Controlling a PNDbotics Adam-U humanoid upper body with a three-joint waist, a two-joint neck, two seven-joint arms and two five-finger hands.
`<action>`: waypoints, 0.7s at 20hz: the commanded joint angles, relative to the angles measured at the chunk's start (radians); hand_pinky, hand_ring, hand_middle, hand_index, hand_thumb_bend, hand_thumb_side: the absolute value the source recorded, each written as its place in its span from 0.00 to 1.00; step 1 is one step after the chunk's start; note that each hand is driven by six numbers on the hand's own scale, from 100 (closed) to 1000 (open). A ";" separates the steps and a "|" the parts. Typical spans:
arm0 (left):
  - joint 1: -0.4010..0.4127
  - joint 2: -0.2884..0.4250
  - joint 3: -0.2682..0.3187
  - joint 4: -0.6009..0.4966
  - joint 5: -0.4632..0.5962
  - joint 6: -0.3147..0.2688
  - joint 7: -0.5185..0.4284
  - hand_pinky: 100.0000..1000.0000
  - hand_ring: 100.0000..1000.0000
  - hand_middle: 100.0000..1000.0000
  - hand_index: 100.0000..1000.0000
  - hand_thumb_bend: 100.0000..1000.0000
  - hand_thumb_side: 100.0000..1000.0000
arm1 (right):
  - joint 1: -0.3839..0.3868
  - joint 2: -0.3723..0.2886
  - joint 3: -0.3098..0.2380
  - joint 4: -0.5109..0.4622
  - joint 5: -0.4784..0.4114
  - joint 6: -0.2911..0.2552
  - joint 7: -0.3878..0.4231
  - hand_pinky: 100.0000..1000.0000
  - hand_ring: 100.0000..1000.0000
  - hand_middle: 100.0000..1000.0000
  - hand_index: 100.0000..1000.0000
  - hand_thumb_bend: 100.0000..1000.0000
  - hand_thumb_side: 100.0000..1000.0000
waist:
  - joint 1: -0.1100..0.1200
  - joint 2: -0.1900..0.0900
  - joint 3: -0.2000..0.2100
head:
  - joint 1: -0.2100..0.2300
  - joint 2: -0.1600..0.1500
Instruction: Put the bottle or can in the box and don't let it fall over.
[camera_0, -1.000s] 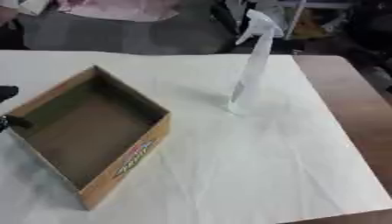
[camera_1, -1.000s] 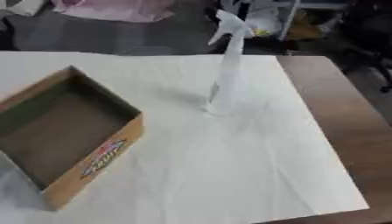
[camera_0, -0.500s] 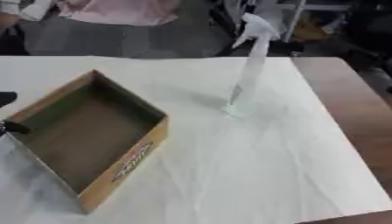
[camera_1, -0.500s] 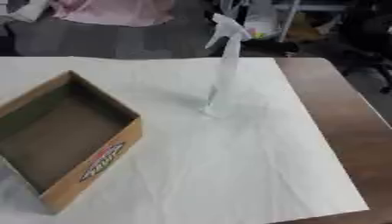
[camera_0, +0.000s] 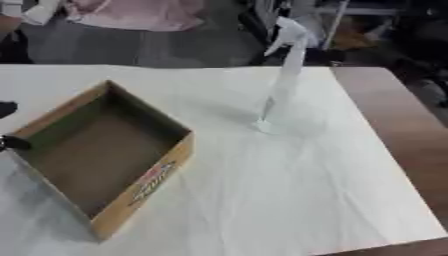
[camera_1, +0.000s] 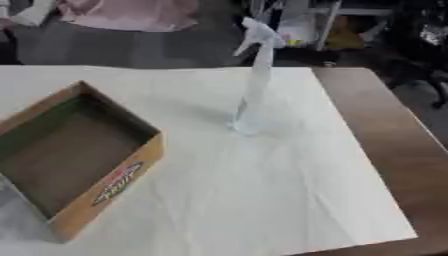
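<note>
- Nothing on the surface has moved since the earlier frames; bottle and box keep the same relation, and the slight shift of the whole picture is the camera's.
- Bottle (camera_1: 254, 80): a tall, slim, clear spray bottle with a white trigger head, standing upright on the white-covered surface (camera_0: 289, 200), well apart from the box and to its right, toward the far side.
- Box (camera_0: 96, 155): open-topped cardboard, empty, lying askew at the left, a printed label on its near wall.
- Left hand (camera_0: 9, 142): only dark parts show at the left edge of the left eye view, against the box's left wall. Whether its fingers are open or closed cannot be told; no hold on anything is visible.
- Right hand: not in view.
- Handling, judged: the bottle looks light, possibly near empty, though its contents cannot be made out. The body is stiff, smooth plastic and likely slippery. The base is narrow for its height, so it should tip easily.
- Where to take hold, judged: round the body at about mid-height or lower, below the trigger head, fingers wrapped on opposite sides. A hold at the head would let the base swing.
- Risk, judged: a sideways touch on approach could topple it; the box wall could catch the base on the way in. It should be set down flat on the box floor before release.
</note>
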 joint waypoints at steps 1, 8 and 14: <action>-0.004 0.030 0.007 -0.021 0.006 -0.001 -0.002 0.58 0.91 0.74 0.91 0.04 0.71 | -0.030 -0.012 0.006 -0.015 0.023 -0.256 0.239 0.83 1.00 1.00 1.00 0.00 0.23 | 0.003 -0.024 0.001 | -0.003 0.005; -0.005 0.027 0.008 -0.021 0.012 0.000 -0.004 0.58 0.91 0.74 0.91 0.04 0.71 | -0.043 0.029 0.018 0.009 0.067 -0.272 0.239 0.82 1.00 1.00 1.00 0.00 0.23 | 0.007 -0.026 0.007 | -0.040 -0.027; -0.006 0.022 0.009 -0.021 0.012 0.001 -0.007 0.58 0.91 0.74 0.92 0.04 0.71 | -0.045 0.055 0.029 0.023 0.072 -0.285 0.239 0.82 1.00 1.00 1.00 0.00 0.28 | 0.013 -0.023 0.012 | -0.095 -0.091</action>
